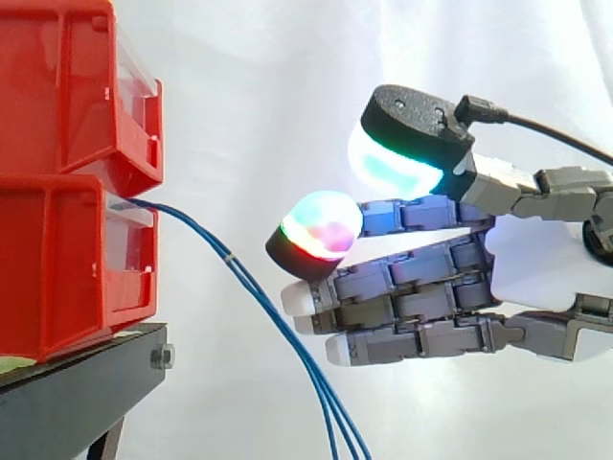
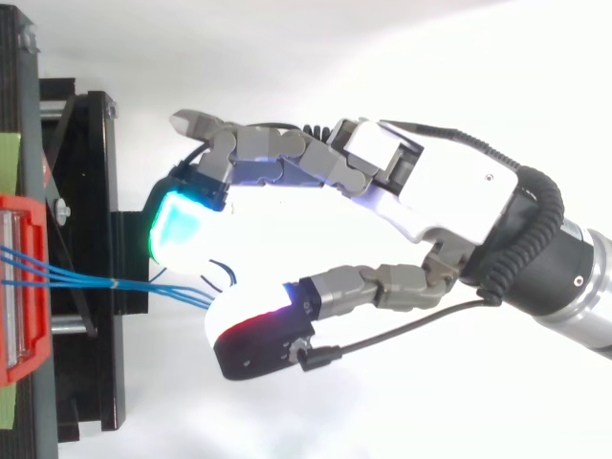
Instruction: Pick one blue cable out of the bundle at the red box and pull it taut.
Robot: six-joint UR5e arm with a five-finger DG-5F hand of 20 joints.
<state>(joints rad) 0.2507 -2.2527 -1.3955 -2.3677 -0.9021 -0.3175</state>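
A bundle of thin blue cables [image 1: 261,299] comes out of the lower red box [image 1: 67,259] and droops down to the right, bound by a small band near the box. My hand [image 1: 431,287] reaches in from the right with its fingers straight and pointing at the cables, open, holding nothing. Its fingertips [image 1: 299,297] stop just right of the hanging strands, apart from them. One glowing pad [image 1: 321,230] sits above the strands. In the top view the cables [image 2: 76,277] run from the box [image 2: 24,287] to beneath the hand [image 2: 449,191], between two glowing pads.
A second red bin [image 1: 67,86] is stacked on the lower one. Both rest on a black stand [image 1: 77,383] at the left. A white curtain hangs behind.
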